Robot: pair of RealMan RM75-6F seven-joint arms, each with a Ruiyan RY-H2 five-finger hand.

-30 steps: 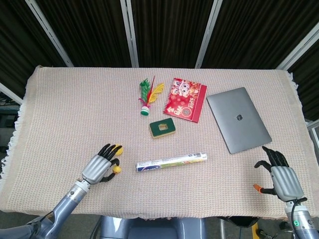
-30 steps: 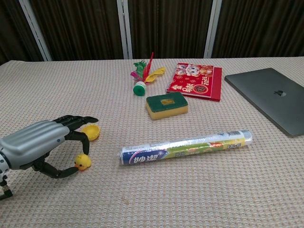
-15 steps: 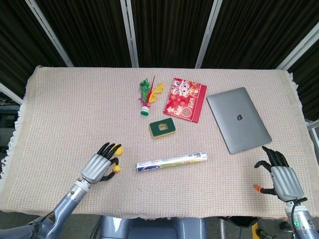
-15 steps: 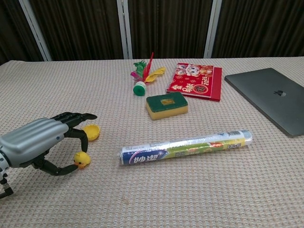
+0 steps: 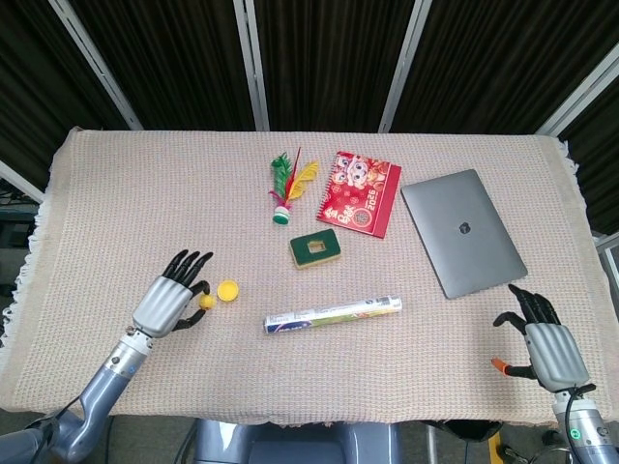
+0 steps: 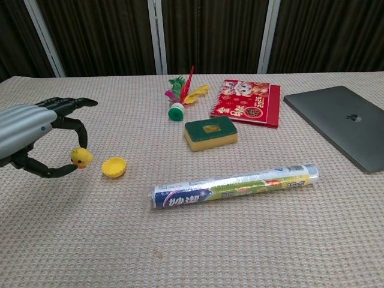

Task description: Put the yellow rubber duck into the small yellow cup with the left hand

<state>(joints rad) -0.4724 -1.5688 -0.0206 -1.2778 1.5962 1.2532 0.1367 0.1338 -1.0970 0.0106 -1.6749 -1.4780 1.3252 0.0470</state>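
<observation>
A beige woven cloth is covering my desk (image 5: 116, 193), with dark curtains hanging behind. My left hand (image 5: 166, 304) is pinching the duck (image 6: 80, 157) between thumb and finger, raised just left of the cup (image 6: 114, 166), which is standing upright on the cloth. Only the head view is showing my right hand (image 5: 549, 348), resting empty with fingers apart at the desk's near right corner.
</observation>
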